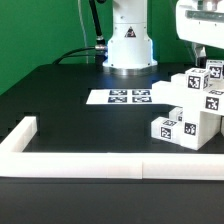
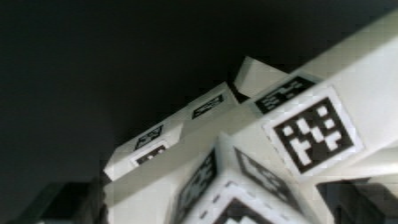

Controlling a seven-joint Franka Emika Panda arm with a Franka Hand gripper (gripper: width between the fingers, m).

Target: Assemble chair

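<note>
Exterior view: my gripper [image 1: 207, 48] hangs at the exterior view's upper right, just above the chair parts [image 1: 192, 108], fingers partly cut by the frame edge. Jaws look spread, nothing held between them. The chair parts are stacked as a white blocky cluster with black-and-white tags on the black table [image 1: 60, 95], at the exterior view's right, close to the white border wall [image 1: 100, 165] that runs along the near edge. The marker board [image 1: 118, 97] lies flat toward the middle, just beside the cluster on the exterior view's left, in front of my arm base [image 1: 130, 45].

Wrist view: the chair parts [image 2: 267, 130] fill much of the picture, tagged faces tilted, very close and blurred. My dark fingertips [image 2: 63, 203] show at the edge, apart, gripping nothing. I am released.
</note>
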